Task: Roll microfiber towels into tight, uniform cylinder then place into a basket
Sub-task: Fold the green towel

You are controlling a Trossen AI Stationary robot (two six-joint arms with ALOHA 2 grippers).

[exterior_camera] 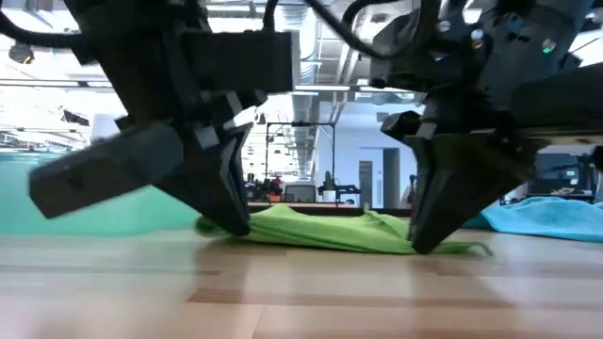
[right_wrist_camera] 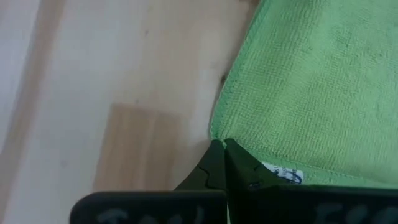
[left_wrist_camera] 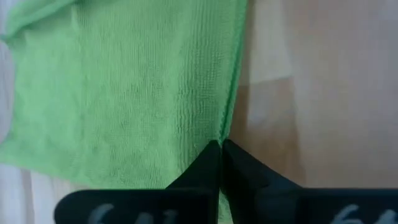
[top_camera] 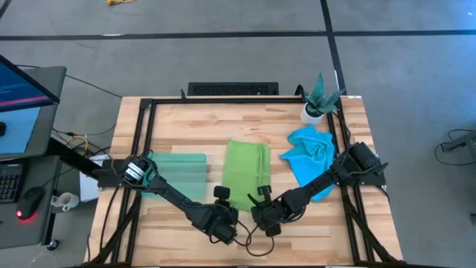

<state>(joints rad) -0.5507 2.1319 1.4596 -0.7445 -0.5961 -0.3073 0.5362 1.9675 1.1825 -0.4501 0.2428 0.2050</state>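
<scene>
Still early in the task, judging by the layout. Nothing rolled; basket [top_camera: 178, 173] at table left, apparently holding nothing. Lime green towel [top_camera: 246, 173] flat at table centre, between basket and crumpled sky blue towel [top_camera: 311, 155], untouched near the potted plant [top_camera: 320, 99]. Left gripper [left_wrist_camera: 221, 149] and right gripper [right_wrist_camera: 222, 150] each pinched shut on a near corner of that green cloth. Small white tag [right_wrist_camera: 283, 175] with blue print, unreadable.
</scene>
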